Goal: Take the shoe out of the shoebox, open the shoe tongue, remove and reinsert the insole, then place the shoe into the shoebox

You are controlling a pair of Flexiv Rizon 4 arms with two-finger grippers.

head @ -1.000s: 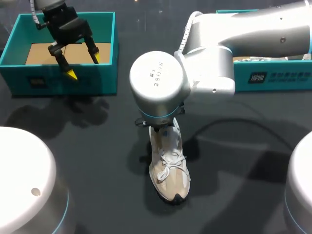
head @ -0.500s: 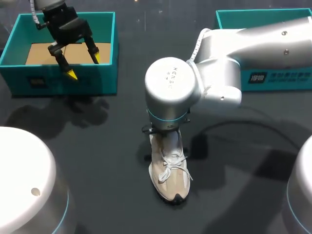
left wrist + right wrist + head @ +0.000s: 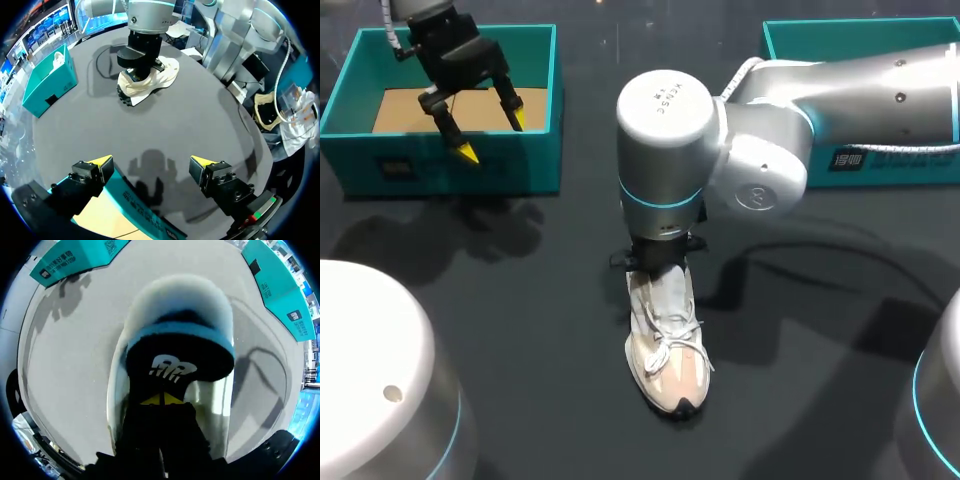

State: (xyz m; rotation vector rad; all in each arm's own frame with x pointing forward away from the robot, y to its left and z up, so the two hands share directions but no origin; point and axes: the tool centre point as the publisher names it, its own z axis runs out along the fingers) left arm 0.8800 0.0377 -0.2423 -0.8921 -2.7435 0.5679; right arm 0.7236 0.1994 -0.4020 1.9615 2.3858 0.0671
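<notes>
Dark surface [image 3: 520, 300], shoe [image 3: 665, 350] at its centre: right arm now upright over the heel.

Within the last second the right arm's wrist has swung from tilted to vertical above the shoe, which has hardly moved and lies toe toward the robot, well apart from both boxes. Right claw [image 3: 162, 400] tips are together against the black insole [image 3: 170, 367]; whether they pinch it cannot be told. Judgement: insole reinsertion is under way. Left claw [image 3: 493, 135], unmoved, hangs with tips apart over the left shoebox [image 3: 450, 165], which shows only a brown floor. Second box [image 3: 880, 155] at right holds a white item [image 3: 59, 57].
</notes>
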